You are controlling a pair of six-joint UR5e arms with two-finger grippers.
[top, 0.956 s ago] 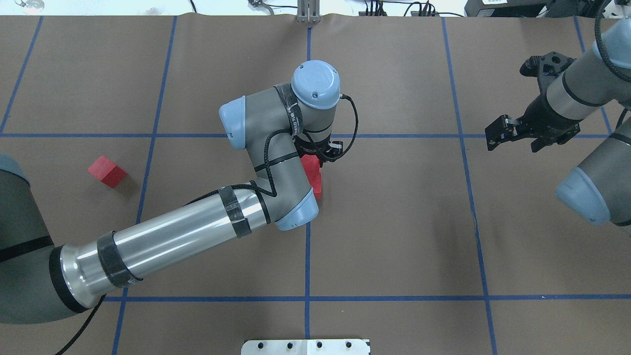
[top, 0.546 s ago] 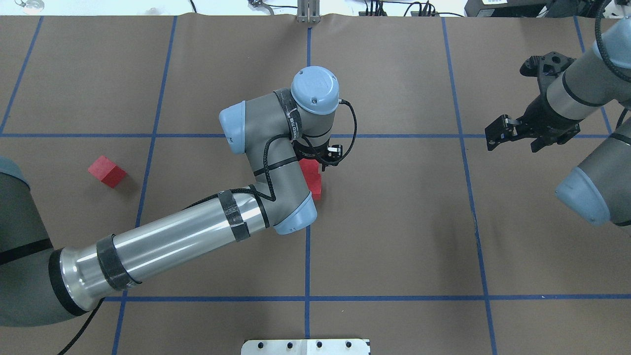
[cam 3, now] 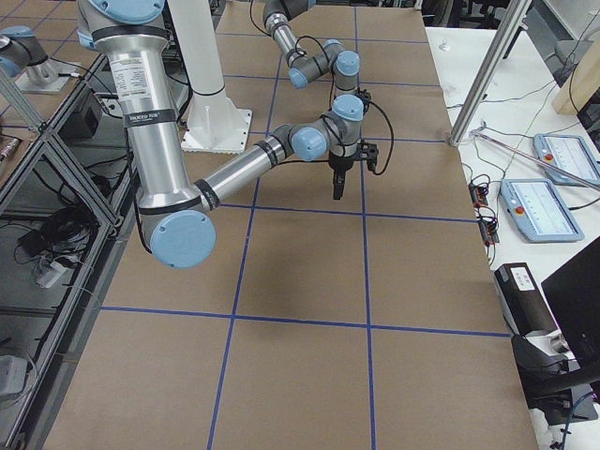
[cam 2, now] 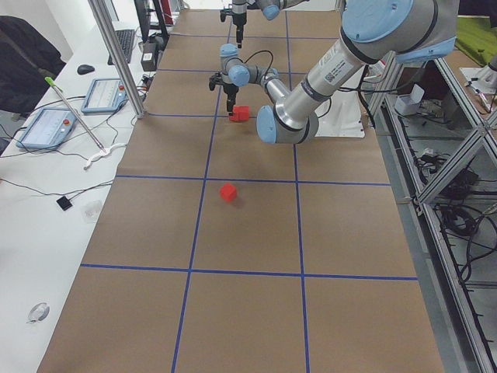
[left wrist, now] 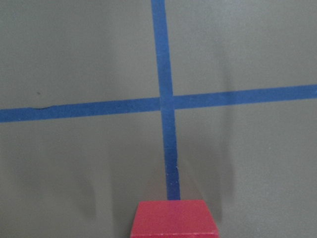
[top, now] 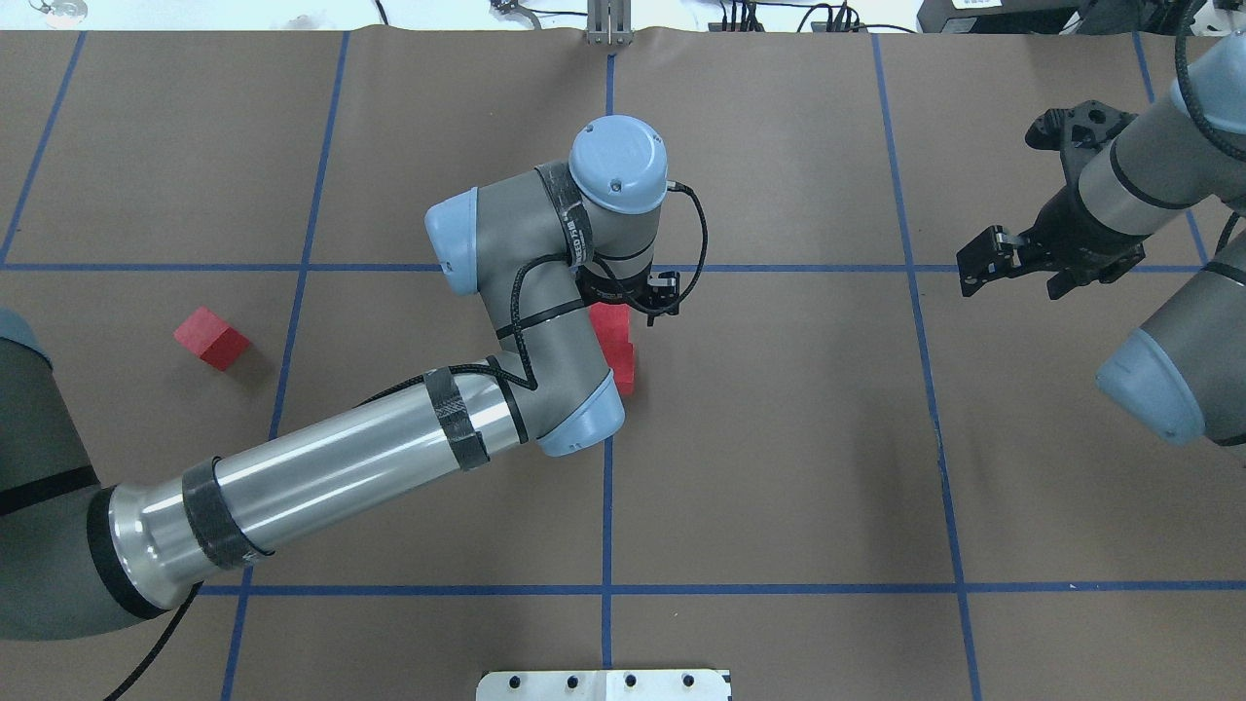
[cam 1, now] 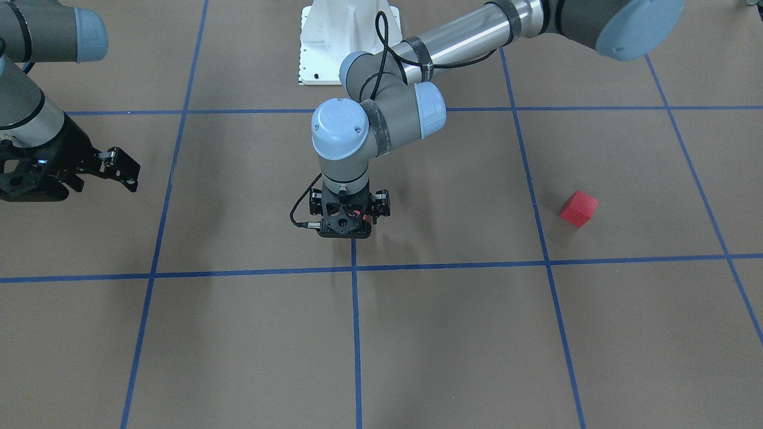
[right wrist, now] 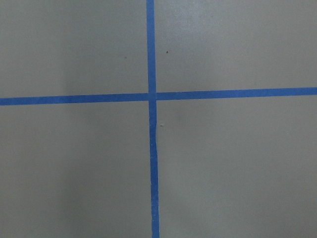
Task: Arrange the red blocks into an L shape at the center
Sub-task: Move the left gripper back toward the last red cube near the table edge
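Left claw (cam 1: 344,223) parked right over red block pair (top: 615,341) at center (top: 681,389); it's open. Third red block (top: 211,338) seen well apart.

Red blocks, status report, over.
Left gripper above two red blocks at center, jaws open. Right gripper open, aside. Third red block stray, robot's left, nothing between.

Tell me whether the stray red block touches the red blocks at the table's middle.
Apart. The overhead view shows the stray red block alone, across a blue tape line from the other red blocks.
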